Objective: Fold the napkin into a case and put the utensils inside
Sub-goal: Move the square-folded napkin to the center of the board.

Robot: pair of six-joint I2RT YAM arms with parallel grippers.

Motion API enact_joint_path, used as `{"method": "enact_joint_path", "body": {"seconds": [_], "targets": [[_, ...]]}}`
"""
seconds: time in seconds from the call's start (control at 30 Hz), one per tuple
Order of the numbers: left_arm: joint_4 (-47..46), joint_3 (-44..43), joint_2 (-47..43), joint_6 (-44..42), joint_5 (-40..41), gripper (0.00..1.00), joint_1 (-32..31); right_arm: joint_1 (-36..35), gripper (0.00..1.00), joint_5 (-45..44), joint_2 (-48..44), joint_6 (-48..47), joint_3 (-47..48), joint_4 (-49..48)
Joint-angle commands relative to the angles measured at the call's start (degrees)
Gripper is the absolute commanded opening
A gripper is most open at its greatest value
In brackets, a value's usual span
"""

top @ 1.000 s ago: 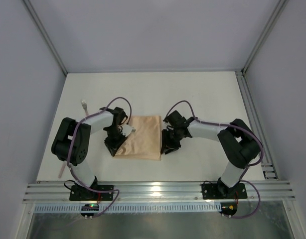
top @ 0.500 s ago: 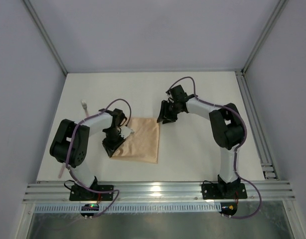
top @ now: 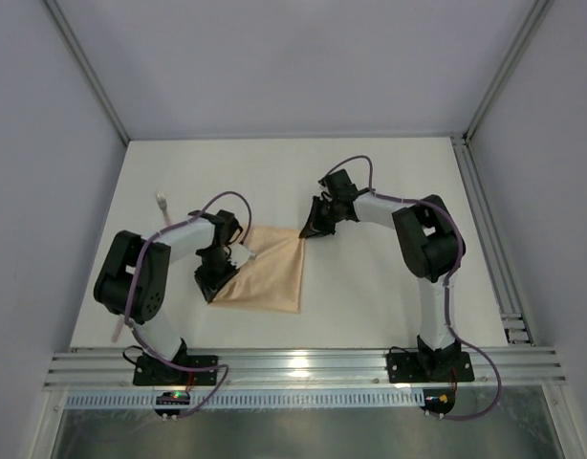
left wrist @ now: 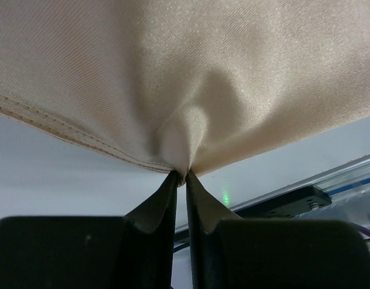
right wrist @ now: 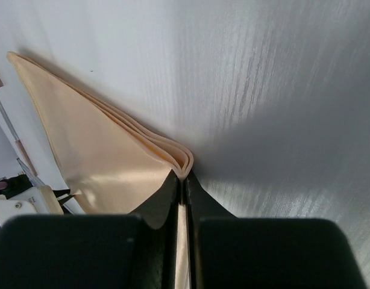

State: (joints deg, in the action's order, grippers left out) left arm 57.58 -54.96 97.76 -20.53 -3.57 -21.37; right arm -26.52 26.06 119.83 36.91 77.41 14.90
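Your left fingers (left wrist: 153, 214) pinch tight on the napkin (top: 270, 273) by its hem, your right fingers (right wrist: 159, 208) clamp its folded corner, cloth stretched between them.

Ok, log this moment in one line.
left fingers: shut on napkin left edge | right fingers: shut on its far-right corner | napkin: folded in layers | utensil: outside napkin

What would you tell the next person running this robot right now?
Left claw: shut on the left edge of the napkin.
Right claw: shut on its far right corner.
Napkin: mid-table, folded in layers.
Utensil: lying at the left of the table, outside the napkin.
Done: some folds.
Left: finish folding, then put the utensils inside.
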Motion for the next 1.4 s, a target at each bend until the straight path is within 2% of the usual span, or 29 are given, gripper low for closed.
{"method": "enact_joint_path", "body": {"seconds": [0.0, 0.03, 0.13, 0.17, 0.27, 0.4, 0.57, 0.6, 0.7, 0.8, 0.83, 0.93, 1.03, 1.1, 1.13, 1.17, 1.23, 1.27, 1.37], "targets": [[-3.7, -0.4, -1.5, -2.8, -0.8, 0.13, 0.1, -0.2, 0.03, -3.0, -2.8, 1.0, -2.9, -2.2], [-3.2, -1.3, -2.0, -2.9, -2.3, 0.14, 0.1, 0.0, 0.03, -3.5, -4.6, 1.1, -4.6, -2.2], [0.0, -7.1, -3.6, -3.3, -9.2, 0.25, 1.7, 0.9, 0.03, -6.3, -8.3, 2.3, -10.1, -2.9], [1.1, -8.8, -3.9, -3.5, -10.9, 0.32, 2.3, 1.1, 0.03, -7.2, -11.3, 3.3, -11.9, -3.6], [5.5, -15.6, -4.0, -4.2, -16.9, 0.42, 4.9, 2.6, 0.03, -10.3, -18.1, 5.4, -19.3, -4.8], [6.2, -19.8, -2.2, -2.8, -15.6, 0.44, 5.6, 4.2, 0.03, -15.1, -25.9, 9.4, -30.1, -5.8], [4.7, -19.9, 2.5, 2.2, -14.5, 0.45, 5.6, 5.0, 0.04, -18.2, -31.4, 12.8, -36.2, -6.6], [4.4, -19.7, 3.0, 2.7, -14.5, 0.45, 5.5, 5.0, 0.2, -17.4, -31.7, 11.9, -36.0, -6.4], [4.0, -18.7, 3.6, 3.9, -14.8, 0.47, 5.5, 4.9, 0.48, -17.7, -32.6, 9.3, -34.7, -1.4], [3.9, -17.2, 2.5, 4.4, -14.8, 0.47, 5.3, 5.0, 0.52, -22.7, -38.6, 5.5, -33.9, 4.3], [3.8, -16.3, 2.3, 4.5, -15.0, 0.47, 5.1, 4.6, 0.52, -23.8, -42.5, 3.1, -33.5, 6.5], [3.4, -14.6, 1.6, 5.1, -15.1, 0.46, 4.1, 1.9, 0.52, -29.7, -46.8, -0.8, -30.7, 9.2], [1.7, -12.4, 2.5, 6.2, -15.3, 0.43, 2.9, -6.4, 0.5, -30.6, -46.8, -6.9, -28.3, 10.2], [0.7, -11.9, 3.3, 7.1, -15.7, 0.4, 2.3, -12.1, 0.41, -27.2, -45.0, -10.2, -29.1, 6.6], [0.6, -12.2, 3.7, 7.6, -16.0, 0.39, 1.9, -13.2, 0.38, -19.3, -44.5, -10.4, -29.8, 4.5], [0.5, -12.5, 4.0, 7.7, -16.4, 0.36, 1.8, -14.4, 0.31, -15.1, -43.0, -10.5, -30.9, -0.9], [0.4, -12.6, 4.0, 7.8, -15.8, 0.33, 1.8, -15.7, 0.23, -6.6, -41.4, -9.0, -33.6, -8.6], [0.3, -12.4, 4.0, 7.9, -15.1, 0.29, 1.8, -16.6, 0.14, -5.4, -40.6, -8.6, -34.1, -10.3], [-0.5, -10.7, 3.9, 7.6, -14.8, 0.19, 1.8, -20.6, 0.04, -4.0, -37.4, -9.5, -34.0, -13.1]]}}
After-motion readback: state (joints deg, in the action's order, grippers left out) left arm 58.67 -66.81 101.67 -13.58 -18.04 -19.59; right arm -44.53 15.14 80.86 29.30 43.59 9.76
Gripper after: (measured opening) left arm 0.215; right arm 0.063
